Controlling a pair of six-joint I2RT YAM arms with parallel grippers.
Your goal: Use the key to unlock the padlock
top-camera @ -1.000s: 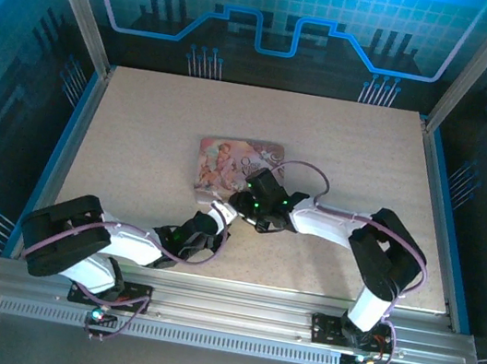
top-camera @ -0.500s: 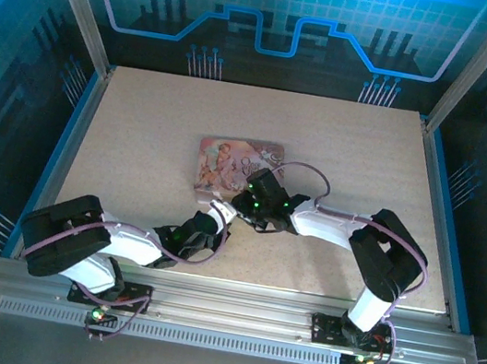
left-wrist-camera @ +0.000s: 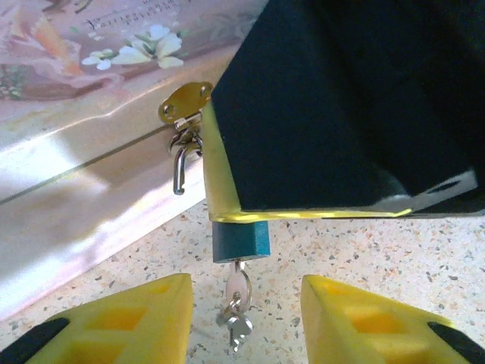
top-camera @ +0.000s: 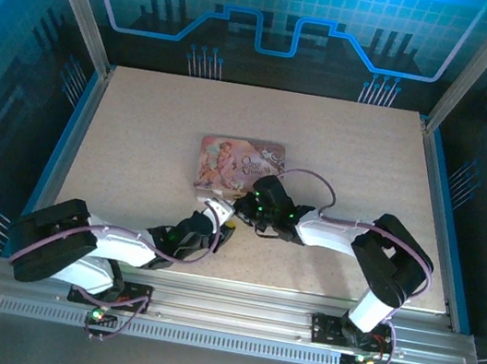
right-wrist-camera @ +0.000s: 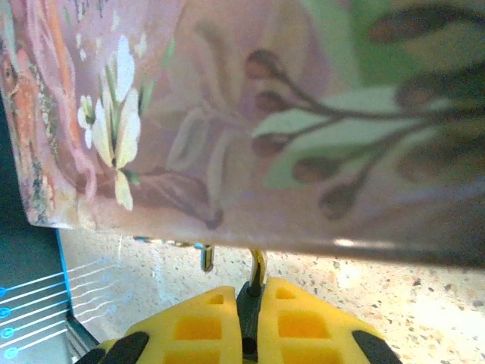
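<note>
- The key was seen seated in the underside of the padlock, with a ring and a second small key hung beneath it. Insertion was judged done.
- The padlock was held at the front wall of the tin, just beside its brass hasp and above the surface. Its blue body was clamped by the closed jaws of the right gripper.
- The left gripper was found with jaws apart, one on each side of the key, with nothing gripped.
- The shackle had been released, as its free end was seen out of the lock.
- The turning of the key and the freeing of the shackle were judged done.
</note>
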